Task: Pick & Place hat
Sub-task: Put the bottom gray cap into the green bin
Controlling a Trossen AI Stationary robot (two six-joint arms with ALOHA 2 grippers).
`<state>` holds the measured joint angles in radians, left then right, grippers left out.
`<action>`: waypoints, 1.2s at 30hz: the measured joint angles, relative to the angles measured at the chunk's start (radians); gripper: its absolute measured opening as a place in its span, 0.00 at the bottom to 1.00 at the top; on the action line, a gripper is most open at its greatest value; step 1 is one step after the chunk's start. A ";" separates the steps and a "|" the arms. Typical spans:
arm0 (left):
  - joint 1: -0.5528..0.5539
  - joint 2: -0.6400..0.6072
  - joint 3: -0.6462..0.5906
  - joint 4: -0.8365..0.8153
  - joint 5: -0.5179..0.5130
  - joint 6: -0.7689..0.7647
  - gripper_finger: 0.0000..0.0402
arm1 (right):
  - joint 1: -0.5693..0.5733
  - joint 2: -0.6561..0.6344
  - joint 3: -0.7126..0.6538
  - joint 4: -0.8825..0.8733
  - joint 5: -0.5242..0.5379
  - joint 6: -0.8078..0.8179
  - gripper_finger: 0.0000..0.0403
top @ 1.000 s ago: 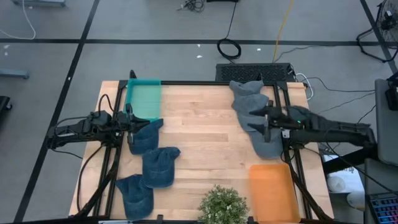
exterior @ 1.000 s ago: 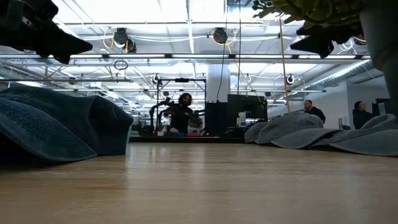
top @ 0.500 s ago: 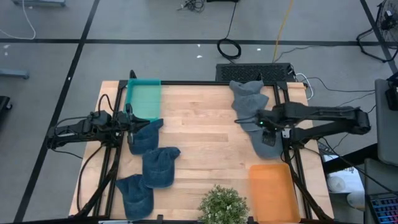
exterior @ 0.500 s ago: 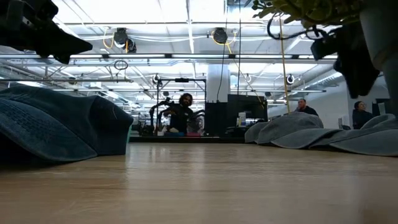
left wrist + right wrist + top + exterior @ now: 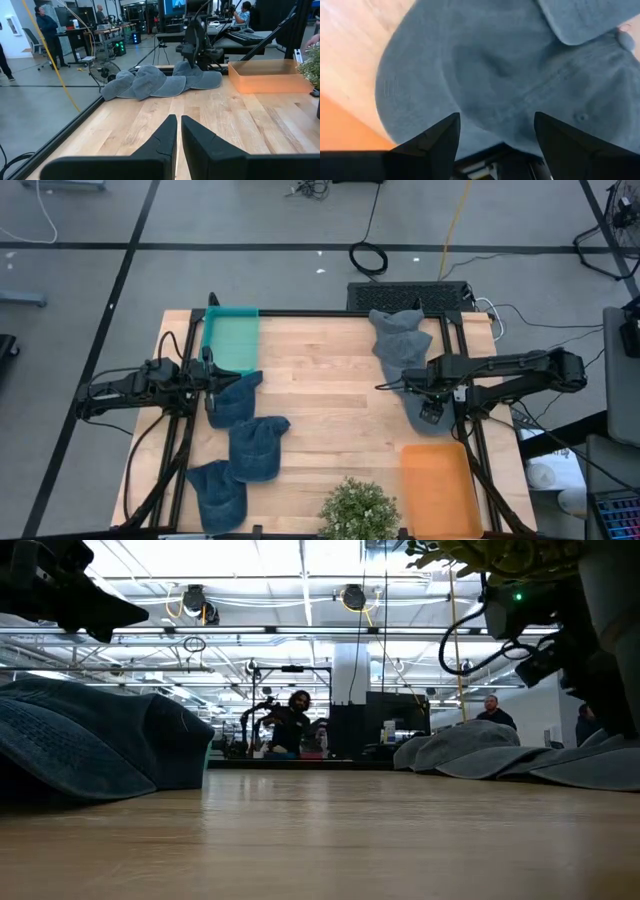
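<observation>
Grey hat (image 5: pixel 428 412) lying flat on the right side of the wooden table (image 5: pixel 330 380), last in a row of overlapping grey hats (image 5: pixel 400 340), just beside the orange tray (image 5: pixel 437 490). Right above it, the right gripper (image 5: pixel 430 408), pointing down, jaws wide apart, nothing between them; in the right wrist view, the left finger over the hat's brim, the right one over its crown (image 5: pixel 520 65). On the left side, the left gripper (image 5: pixel 208 383), jaws together and empty, waiting next to three blue hats (image 5: pixel 240 445) and the teal tray (image 5: pixel 232 340). At the near edge, a green plant (image 5: pixel 358 510).
</observation>
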<state>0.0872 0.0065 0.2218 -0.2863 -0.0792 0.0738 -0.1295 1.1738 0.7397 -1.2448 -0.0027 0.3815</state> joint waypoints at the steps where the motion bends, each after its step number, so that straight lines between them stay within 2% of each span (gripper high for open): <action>1: 0.000 0.000 0.000 0.000 0.000 0.000 0.08 | 0.000 0.001 -0.011 0.015 0.000 0.000 0.60; 12: 0.000 0.000 0.000 0.000 0.000 0.000 0.08 | 0.000 0.001 -0.030 0.057 0.001 -0.001 0.60; 15: 0.000 0.000 0.000 0.000 0.000 0.000 0.08 | 0.000 0.001 -0.031 0.057 -0.001 -0.002 0.57; 20: 0.000 0.000 0.000 0.000 0.000 0.000 0.08 | 0.000 0.001 -0.031 0.052 -0.019 -0.003 0.43; 29: 0.000 0.000 0.000 0.000 0.000 0.000 0.08 | 0.000 0.001 -0.031 0.051 -0.056 -0.051 0.05; 31: 0.000 0.000 0.000 0.000 0.000 0.000 0.08 | 0.000 0.001 -0.031 0.050 -0.070 -0.055 0.02; 36: 0.000 0.000 0.000 0.000 0.000 0.000 0.08 | 0.000 0.000 -0.029 0.033 -0.100 -0.050 0.03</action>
<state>0.0872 0.0066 0.2218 -0.2867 -0.0793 0.0738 -0.1295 1.1742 0.7103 -1.2118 -0.1028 0.3317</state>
